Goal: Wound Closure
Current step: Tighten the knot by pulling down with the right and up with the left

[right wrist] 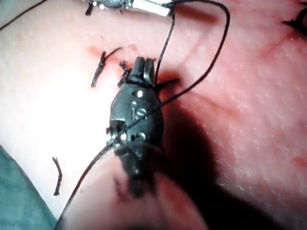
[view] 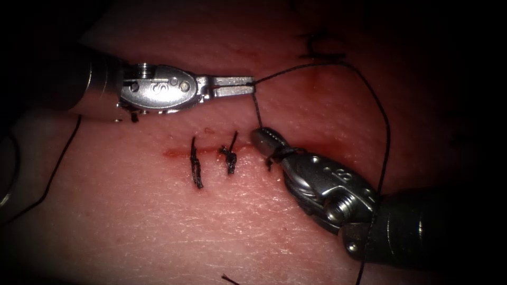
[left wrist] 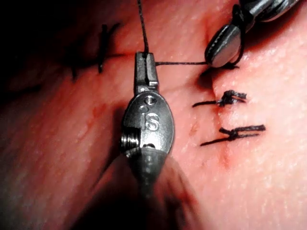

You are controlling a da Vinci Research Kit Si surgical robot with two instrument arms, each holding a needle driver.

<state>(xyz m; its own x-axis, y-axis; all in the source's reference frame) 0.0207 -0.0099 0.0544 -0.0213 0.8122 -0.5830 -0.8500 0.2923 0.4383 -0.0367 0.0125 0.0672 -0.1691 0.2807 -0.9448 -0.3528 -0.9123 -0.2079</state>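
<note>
With two knots (view: 196, 164) tied across cut (view: 174, 153), left tool (view: 248, 81) clamps thread (view: 296, 67); right tool (view: 262, 136) closed, thread wrapped round; third stitch unfinished, needle partly seen at left edge.

Light falls on the middle of the tissue (view: 158, 221) and dies to black toward its edges and corners. Glare flashes off the left tool (view: 248, 82), jaws pinched on the thread (view: 380, 116), and off the right tool (view: 262, 134), closed with the same thread looped round it. In both wrist views the tissue is washed pale, with dark shadows beside each tool.
</note>
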